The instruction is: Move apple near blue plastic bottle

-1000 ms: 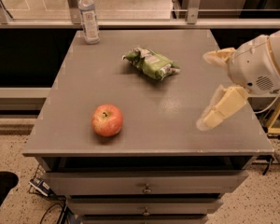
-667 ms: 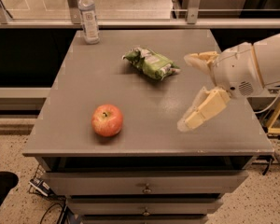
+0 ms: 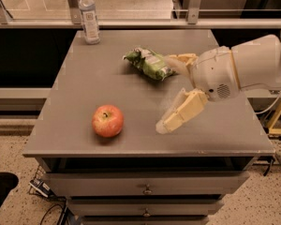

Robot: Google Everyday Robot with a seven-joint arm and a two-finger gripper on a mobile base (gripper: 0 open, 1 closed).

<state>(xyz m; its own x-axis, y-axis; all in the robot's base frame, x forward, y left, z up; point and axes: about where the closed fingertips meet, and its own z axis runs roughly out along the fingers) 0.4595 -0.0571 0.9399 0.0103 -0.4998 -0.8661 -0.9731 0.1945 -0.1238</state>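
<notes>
The red apple (image 3: 107,121) with yellowish patches sits on the grey table (image 3: 107,74) near its front left. The blue plastic bottle (image 3: 88,17), clear with a white cap and label, stands upright at the table's far left corner. My gripper (image 3: 166,93) reaches in from the right, to the right of the apple and apart from it. Its two cream fingers are spread wide and hold nothing. One finger (image 3: 180,114) hangs low over the table; the other (image 3: 178,60) is by the snack bag.
A green and white snack bag (image 3: 148,63) lies at the table's middle back, just left of the upper finger. Drawers (image 3: 145,189) sit under the tabletop. A metal railing (image 3: 131,22) runs behind the table.
My gripper and arm have moved left across the table toward the apple, fingers still spread. The apple, bottle and bag have not moved.
</notes>
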